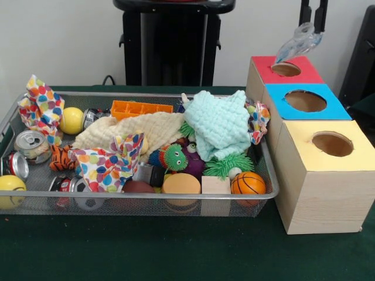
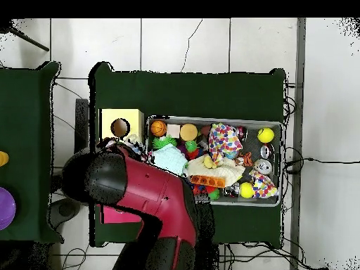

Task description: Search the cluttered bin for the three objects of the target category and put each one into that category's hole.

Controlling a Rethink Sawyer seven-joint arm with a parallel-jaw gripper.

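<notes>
1. A dark green cloth [image 1: 176,252] covers the table, with a pale wall behind; on it stand a wire mesh bin [image 1: 146,202] full of clutter and a row of three wooden boxes with holes in their tops.

2. The gripper [image 1: 313,20] hangs at the top of the front view, its two dark fingers pinching a crumpled clear plastic piece [image 1: 299,42] that dangles from them. In the overhead view the red arm [image 2: 140,190] hides the gripper and the blue-topped box and part of the red-topped one.

3. Straight beneath and slightly to the side of the gripper is the red-topped box [image 1: 284,70]; the lower tip of the plastic hangs just at the rim of its hole [image 1: 286,69].

4. Risk, as I judge it: the plastic is light and springy, and it hangs off-centre from the hole. Released here, it may catch on the rim and lie across the red top, or slide off behind the box.

5. The blue-topped box [image 1: 304,100] sits next along from the gripper, the yellow-topped box [image 1: 331,143] beyond it. A sideways drift before letting go could drop the piece in the wrong hole.

6. Thin film may cling to a finger after opening and be carried away.

7. Further away, in the bin, cloths [image 1: 220,123] and patterned paper [image 1: 108,164] cover much, so remaining target pieces may be missed.
</notes>
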